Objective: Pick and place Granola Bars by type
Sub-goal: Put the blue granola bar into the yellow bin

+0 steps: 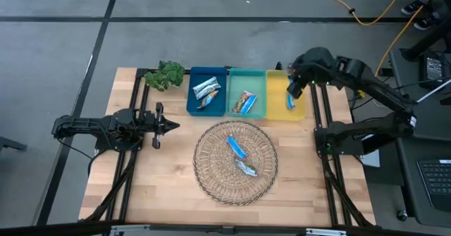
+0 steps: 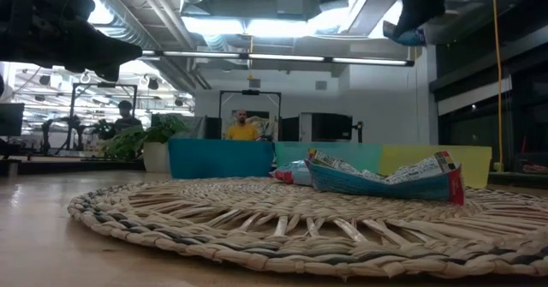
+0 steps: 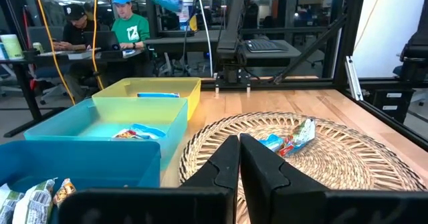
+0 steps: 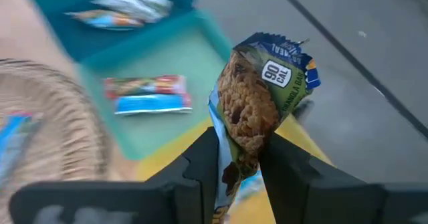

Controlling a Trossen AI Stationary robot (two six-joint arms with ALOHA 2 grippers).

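- Right gripper (image 4: 237, 158) sits up over the yellow bin (image 1: 296, 109) at the far right of the worktop (image 1: 169, 187), fingers clamped on a granola bar (image 4: 257, 107) that stands up between them.
- Biggest risk imo: they only pinch the lower end of the shiny wrapper, so it could slide out or swing on release and land on the rim, or tip into the teal bin (image 1: 246, 103) next door.
- One bar (image 1: 289, 101) already lies in the yellow bin; a drop on top of it could bounce.
- Wrong-type drop is possible too. I can't match the wrappers well enough to say yellow is right.
- Two more bars (image 1: 240, 157) wait on the woven mat (image 1: 211, 172), near centre. The blue bin (image 1: 194, 103) and the teal one each hold some too.
- Left gripper (image 1: 169, 125) is parked at the left side, fingers closed on nothing, well clear of everything.
- Readable text: "90 CAL" in a square badge on the held bar, plus letters running down the edge that look like "GRANOLA", partly hidden. Also legible: "MEAL" at the top and "BAR" after "GRANOLA".
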